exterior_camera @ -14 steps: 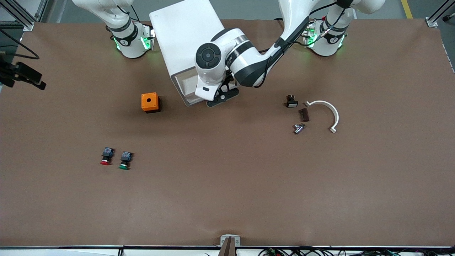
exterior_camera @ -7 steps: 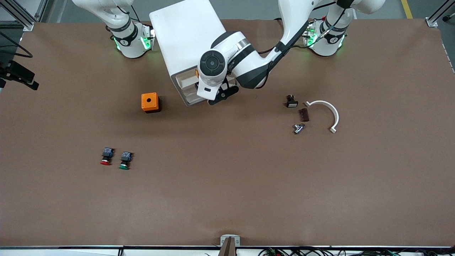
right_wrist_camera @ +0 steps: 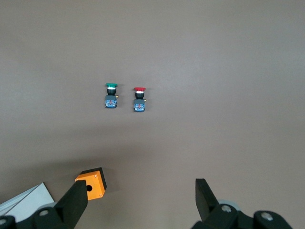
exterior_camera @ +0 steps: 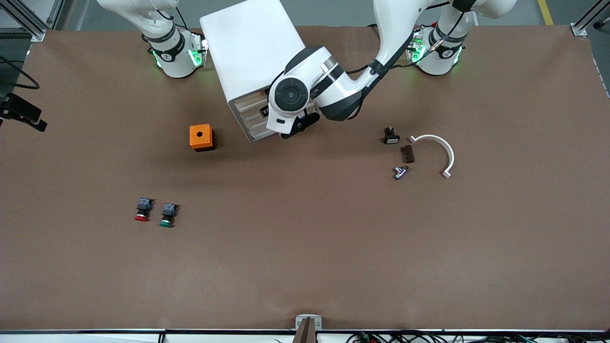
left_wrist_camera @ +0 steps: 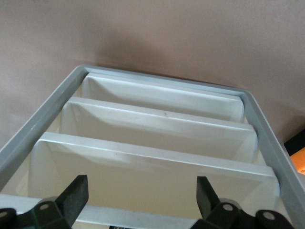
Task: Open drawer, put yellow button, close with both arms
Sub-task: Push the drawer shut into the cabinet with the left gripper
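At the tabletop's edge beside the robots' bases, midway along, front view: one white cabinet [exterior_camera: 248, 43], boxy, rounded corners, smooth glossy shell. I read the drawer [exterior_camera: 245, 102] as open by only a narrow gap. An orange speck there, just beside the left arm's wrist, I take for the yellow button [exterior_camera: 260, 94], inside the drawer and mostly hidden. Next to the cabinet, toward the right arm's end: an orange box [exterior_camera: 200, 137], a cube with a round hole on top. Toward the right arm's corner near the camera: a red button [exterior_camera: 142, 210] and a green button [exterior_camera: 167, 215], side by side. Toward the left arm's end: a white curved bracket [exterior_camera: 441, 151] and small dark and metal parts [exterior_camera: 403, 157].

Left wrist view: the left gripper [left_wrist_camera: 141, 180] is over the cabinet front, fingers spread and holding nothing. Below it are the lower drawers [left_wrist_camera: 157, 129], matte cream plastic with stepped thin lips, in a grey frame.

Right wrist view: the right gripper [right_wrist_camera: 139, 183] waits high over the tabletop, fingers spread, empty.

Hazards, as I judge them:
- A push from one side only could skew the drawer and jam it.
- A proud mushroom cap could catch on the frame.
- Spread fingers could snag a lower lip.
- The smooth cabinet could slide on the matte brown tabletop [exterior_camera: 305, 247].
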Robot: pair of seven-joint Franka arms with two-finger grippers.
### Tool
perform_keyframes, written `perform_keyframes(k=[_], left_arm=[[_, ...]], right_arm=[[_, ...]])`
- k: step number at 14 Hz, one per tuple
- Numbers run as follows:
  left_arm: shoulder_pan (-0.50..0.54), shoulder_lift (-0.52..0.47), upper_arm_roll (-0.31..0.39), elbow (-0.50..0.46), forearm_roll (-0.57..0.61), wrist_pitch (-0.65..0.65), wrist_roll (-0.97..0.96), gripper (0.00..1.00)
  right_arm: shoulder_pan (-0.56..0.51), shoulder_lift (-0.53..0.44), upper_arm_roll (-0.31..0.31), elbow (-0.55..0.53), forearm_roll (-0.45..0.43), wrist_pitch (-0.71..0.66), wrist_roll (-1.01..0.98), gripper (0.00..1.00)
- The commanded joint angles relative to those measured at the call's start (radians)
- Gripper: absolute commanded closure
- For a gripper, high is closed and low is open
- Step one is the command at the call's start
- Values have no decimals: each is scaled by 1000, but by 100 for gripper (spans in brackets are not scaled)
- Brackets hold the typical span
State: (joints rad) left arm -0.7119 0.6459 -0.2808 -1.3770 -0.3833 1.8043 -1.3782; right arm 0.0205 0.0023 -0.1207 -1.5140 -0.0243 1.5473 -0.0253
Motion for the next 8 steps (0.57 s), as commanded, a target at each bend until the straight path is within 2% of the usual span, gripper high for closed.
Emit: perform_keyframes(k=[1, 8], left_arm=[[3, -18, -8, -17, -61, -13, -9, 0], [5, -20, 0, -16, -40, -11, -1, 0]], right_arm=[[-14, 27, 10, 43, -14, -10, -24, 0], [-7, 27, 10, 35, -11, -22, -25, 0]])
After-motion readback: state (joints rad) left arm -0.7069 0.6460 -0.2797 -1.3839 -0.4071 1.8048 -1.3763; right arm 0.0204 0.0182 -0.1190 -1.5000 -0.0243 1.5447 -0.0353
